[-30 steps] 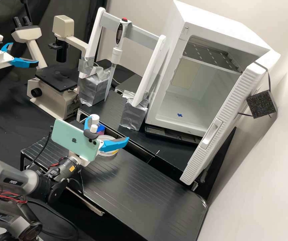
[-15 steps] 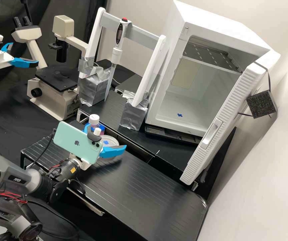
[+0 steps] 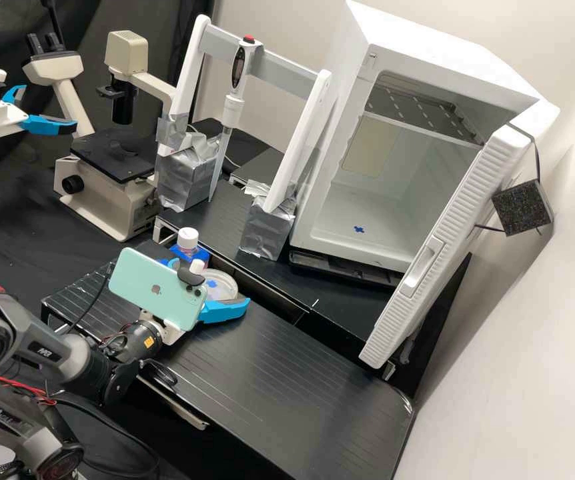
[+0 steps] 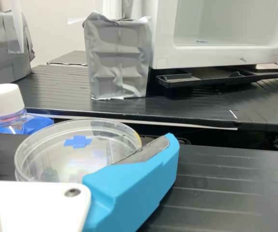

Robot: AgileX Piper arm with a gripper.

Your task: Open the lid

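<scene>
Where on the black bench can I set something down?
The bench's near stretch, between the round dish and the white cabinet's open door, looks bare. It's crowded around the dish, with the bottle and phone close by.

Low over the tabletop's right-hand half [image 3: 301,373] there is wide room to pass; the white-capped bottle [image 3: 188,239], close by the dish [image 3: 226,279], obstructs the far left side.

A pale wall [image 3: 521,367] rises at the right of the high view and behind a white cabinet [image 3: 447,57], its door [image 3: 451,240] open on a perforated metal shelf [image 3: 421,110]. Black drapery [image 3: 77,20] hangs at the back left. Light lays a soft sheen on the near ribbed black bench [image 3: 294,373].
</scene>
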